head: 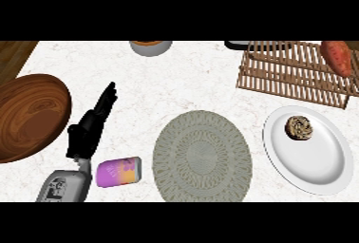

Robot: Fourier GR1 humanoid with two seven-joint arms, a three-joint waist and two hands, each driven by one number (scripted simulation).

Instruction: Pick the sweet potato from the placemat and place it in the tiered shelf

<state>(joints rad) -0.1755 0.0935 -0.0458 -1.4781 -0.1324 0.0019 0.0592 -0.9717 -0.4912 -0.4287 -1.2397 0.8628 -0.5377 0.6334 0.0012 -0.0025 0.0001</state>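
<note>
At the upper right of the frame, the sweet potato (337,58) is lying on the wooden slats of the tiered shelf (291,73), close to the shelf's right end and tilted along its length. Below and to the left of the shelf, the round woven placemat (202,156) is sitting at the lower centre of the white marbled counter (175,80), with nothing resting on it. Just to its right, a white plate (319,163) is carrying a small brown speckled pastry (301,127) near its upper part.

On the left side of the frame, the left hand (91,126) is showing above its grey forearm, fingers straight and pointing up toward the top of the frame, holding nothing. Just beside the forearm, at its right, a purple and orange can (118,172) is lying on its side. A large wooden bowl (28,116) is occupying the left edge, and a grey cup (151,47) is showing at the top centre. The right hand is not showing anywhere.
</note>
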